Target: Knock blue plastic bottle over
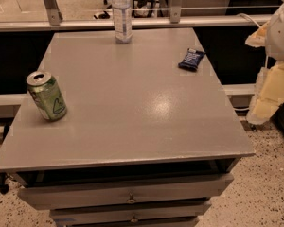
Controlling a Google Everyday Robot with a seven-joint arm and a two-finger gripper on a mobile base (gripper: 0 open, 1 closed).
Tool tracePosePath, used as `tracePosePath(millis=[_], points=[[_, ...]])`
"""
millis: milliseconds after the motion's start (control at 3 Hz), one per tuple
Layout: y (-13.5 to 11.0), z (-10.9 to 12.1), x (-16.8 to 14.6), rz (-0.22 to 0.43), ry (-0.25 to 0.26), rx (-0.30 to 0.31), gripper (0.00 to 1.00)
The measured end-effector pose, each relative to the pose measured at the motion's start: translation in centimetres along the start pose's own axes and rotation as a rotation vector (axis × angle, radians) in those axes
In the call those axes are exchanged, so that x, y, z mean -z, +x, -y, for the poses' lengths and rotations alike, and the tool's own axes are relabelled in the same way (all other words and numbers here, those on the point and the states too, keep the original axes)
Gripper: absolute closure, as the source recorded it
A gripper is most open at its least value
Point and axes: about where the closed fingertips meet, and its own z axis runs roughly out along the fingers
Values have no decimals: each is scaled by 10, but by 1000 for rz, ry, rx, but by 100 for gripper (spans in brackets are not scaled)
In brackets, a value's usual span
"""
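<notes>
The blue plastic bottle [122, 14] stands upright at the far edge of the grey cabinet top [132, 108], left of its middle. It is clear, with a white cap and a pale label. My gripper [270, 86] shows as a white and pale yellow shape at the right edge of the view. It hangs beyond the cabinet's right side, far from the bottle and touching nothing.
A green soda can [47, 96] stands near the left edge of the top. A dark blue snack wrapper [191, 59] lies near the far right edge. Drawers [128, 195] sit below the front edge. A rail [132, 22] runs behind the cabinet.
</notes>
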Motion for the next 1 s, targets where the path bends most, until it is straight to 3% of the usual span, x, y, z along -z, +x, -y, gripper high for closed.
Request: tracePosePath(millis=[333,667,1000], points=[[-6,4,-1,18,14,4,0],[-33,28,-19,108,29,17,0],[-81,70,-50,263,56,24,0]])
